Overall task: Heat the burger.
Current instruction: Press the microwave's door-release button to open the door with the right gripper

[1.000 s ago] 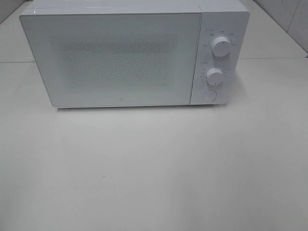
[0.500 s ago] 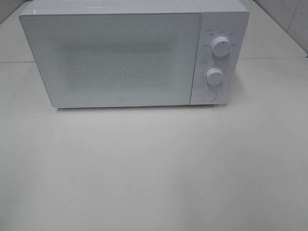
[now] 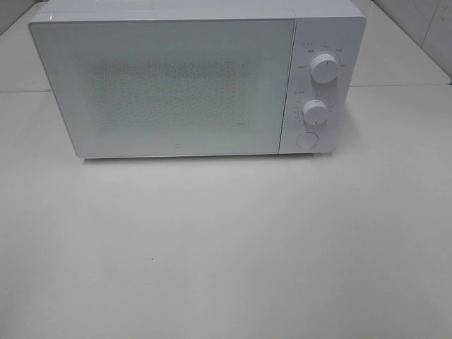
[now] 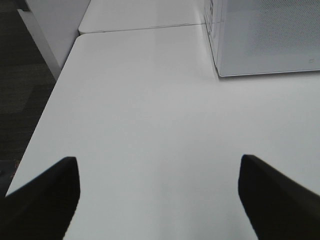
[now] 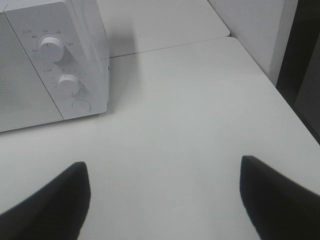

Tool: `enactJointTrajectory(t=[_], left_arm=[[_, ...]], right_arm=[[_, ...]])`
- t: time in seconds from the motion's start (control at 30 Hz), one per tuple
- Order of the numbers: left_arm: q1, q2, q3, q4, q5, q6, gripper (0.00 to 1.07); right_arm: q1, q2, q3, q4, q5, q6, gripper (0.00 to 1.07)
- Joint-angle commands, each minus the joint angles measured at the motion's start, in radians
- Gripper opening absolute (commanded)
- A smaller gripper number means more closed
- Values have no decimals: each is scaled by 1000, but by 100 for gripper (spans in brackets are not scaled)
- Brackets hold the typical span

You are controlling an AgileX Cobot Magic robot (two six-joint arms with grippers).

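The burger shows in none of the views. The microwave [image 3: 176, 85] stands shut, and its frosted door [image 3: 169, 88] hides whatever is inside, so I cannot tell whether the burger is already in there.

The left gripper [image 4: 157, 162] hangs over bare table [image 3: 226, 247] with its jaws spread wide and nothing between them. The door's lower corner lies ahead of it and off to its right. The right gripper [image 5: 163, 165] is just as wide open and empty. The control panel sits ahead of it and to its left, with the upper knob [image 3: 324, 68], the lower knob [image 3: 316, 111] and the round button [image 3: 306, 140] beneath them.

The likely step is working that panel, either the button to release the door or a knob to start heating. For the button, bring the right gripper in square to the panel and press with one fingertip, gently enough that the oven does not slide back. For a knob, centre the jaws around it before closing. Keep the left gripper low and away from the door's swing.
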Motion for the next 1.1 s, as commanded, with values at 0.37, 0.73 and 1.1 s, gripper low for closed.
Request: enactJointTrajectory(t=[0.37, 0.73, 1.1], left_arm=[[2, -19, 2, -1, -2, -6, 80], [2, -19, 2, -1, -2, -6, 80], [2, -19, 2, -1, -2, -6, 80]], right_arm=[[-2, 200, 6, -1, -324, 6, 76], [-2, 491, 100, 0, -664, 11, 76], [-2, 722, 133, 0, -929, 61, 67]])
